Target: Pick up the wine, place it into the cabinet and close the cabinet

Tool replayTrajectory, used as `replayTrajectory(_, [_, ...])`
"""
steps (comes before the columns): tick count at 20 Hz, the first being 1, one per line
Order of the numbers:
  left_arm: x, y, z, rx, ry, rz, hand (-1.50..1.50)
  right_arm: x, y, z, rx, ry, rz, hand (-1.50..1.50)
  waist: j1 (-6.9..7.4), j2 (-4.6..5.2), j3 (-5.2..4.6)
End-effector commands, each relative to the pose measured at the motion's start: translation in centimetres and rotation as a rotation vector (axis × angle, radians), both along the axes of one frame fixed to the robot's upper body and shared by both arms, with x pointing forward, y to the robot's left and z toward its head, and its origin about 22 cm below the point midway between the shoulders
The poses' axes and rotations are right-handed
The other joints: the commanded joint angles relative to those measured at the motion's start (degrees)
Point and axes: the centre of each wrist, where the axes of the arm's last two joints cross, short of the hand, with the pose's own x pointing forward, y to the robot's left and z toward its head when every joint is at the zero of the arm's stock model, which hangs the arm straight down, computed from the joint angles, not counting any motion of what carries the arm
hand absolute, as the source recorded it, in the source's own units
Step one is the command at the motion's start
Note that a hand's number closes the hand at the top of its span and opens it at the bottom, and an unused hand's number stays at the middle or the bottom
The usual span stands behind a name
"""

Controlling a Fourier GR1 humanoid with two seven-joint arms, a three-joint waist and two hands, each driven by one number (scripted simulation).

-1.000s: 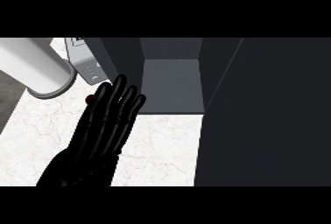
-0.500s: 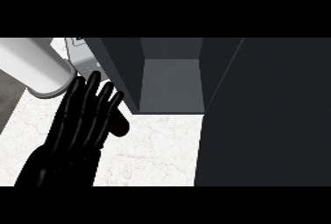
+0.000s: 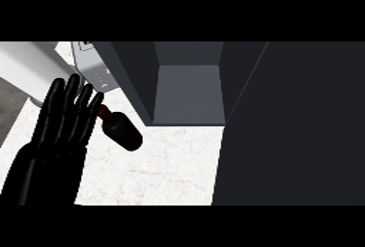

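Only one hand (image 3: 65, 113) shows in the head view, a black one coming up from the lower left edge on its dark forearm, so it reads as the robot's left hand. Its fingers (image 3: 73, 94) are straight and slightly spread, pointing toward the top of the view, and they curl round nothing; the hand holds nothing. Just to the right of that hand lies the wine bottle (image 3: 122, 131), dark red with a narrow neck pointing up and left toward the fingers and its rounded body lower and to the right; the neck end sits right beside the hand's edge, though whether they touch cannot be told. The bottle rests against the white marbled counter (image 3: 171, 169), outside the cabinet. Beyond the fingertips stands a light grey appliance (image 3: 92, 65) with small markings on its face, and a pale cylinder-like shape (image 3: 25, 67) lies to its left. Further right is the cabinet (image 3: 187, 91), dark grey, its inside open to view with a lighter grey floor panel. A large dark panel (image 3: 299, 125), apparently the cabinet's open door, fills the right side of the view. The right hand does not appear.
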Motion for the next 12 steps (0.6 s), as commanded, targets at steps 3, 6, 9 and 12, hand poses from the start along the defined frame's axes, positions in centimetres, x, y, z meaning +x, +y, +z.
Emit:
replayTrajectory(3, [3.2, 2.1, -2.6, 0.002, 0.033, 0.099, -1.5, 0.4, -0.2, 0.8, 0.018, -0.046, 0.013, -1.5, 0.06, 0.12, 0.02])
replayTrajectory(6, [3.4, 3.7, -3.7, 0.004, 0.059, 0.111, -1.5, -1.9, -1.3, 1.5, -0.008, -0.026, 0.007, -1.5, -0.13, 0.05, 0.03])
replayTrajectory(9, [2.9, 5.5, -4.8, 0.009, 0.077, 0.128, -1.5, -0.5, -1.0, 2.5, -0.002, -0.05, 0.002, -1.5, 0.19, 0.03, 0.02])
replayTrajectory(12, [5.4, 7.0, -5.3, 0.028, 0.08, 0.152, -1.5, -1.8, -1.3, 1.1, 0.004, -0.045, -0.008, -1.5, -0.19, 0.05, 0.05])
